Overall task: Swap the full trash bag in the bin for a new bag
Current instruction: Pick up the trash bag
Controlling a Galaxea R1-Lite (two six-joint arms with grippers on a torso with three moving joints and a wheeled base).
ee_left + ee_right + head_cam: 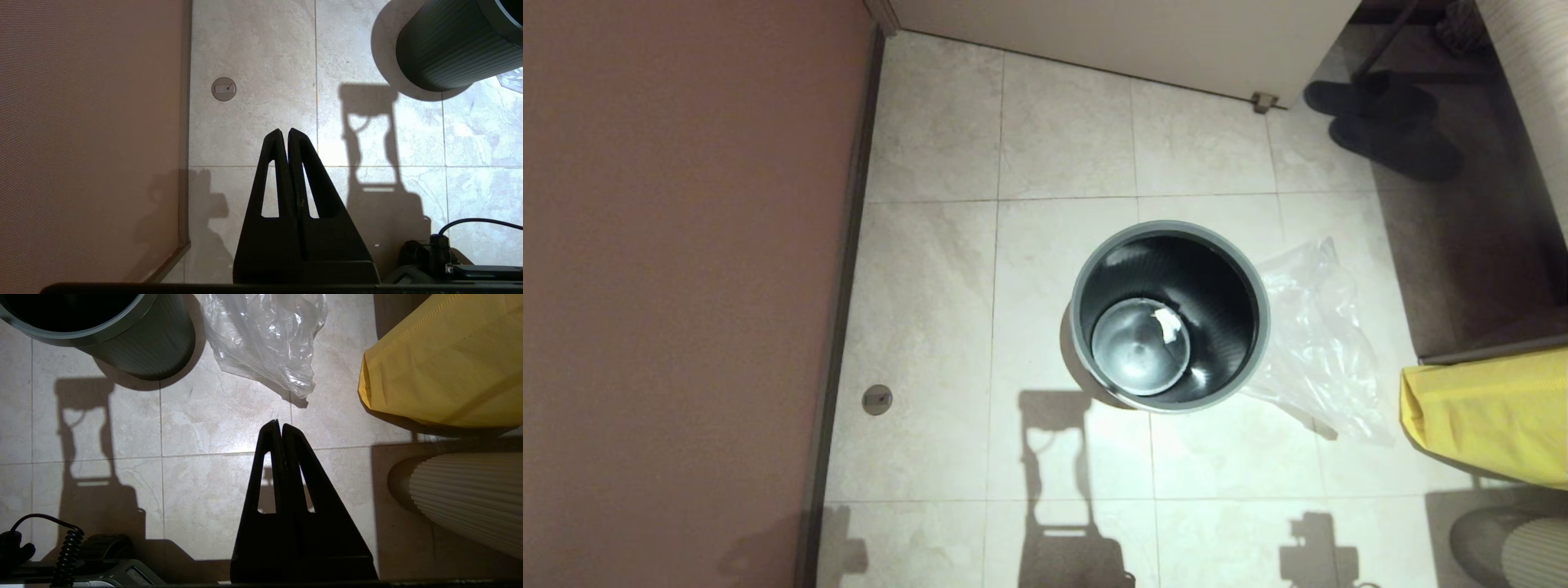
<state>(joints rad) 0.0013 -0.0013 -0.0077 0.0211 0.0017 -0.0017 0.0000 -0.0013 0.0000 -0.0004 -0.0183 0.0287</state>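
Beside ribbed round bin (1168,314), crinkly clear new bag (1319,343) lies flat.

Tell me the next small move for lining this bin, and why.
Probably open the right hand and lower it onto the new bag. The bin has no liner, the bag lies crumpled on the floor beside it, and both hands hang shut, holding nothing.

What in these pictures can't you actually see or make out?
- White scrap on the round grey-rimmed bin's metal bottom: too small to identify, head view.
- Opaque yellow bag: cut off by the edge.
- Crinkly transparent plastic bag: its bin-side edge hidden behind the bin.
- Both arms: out of head view.
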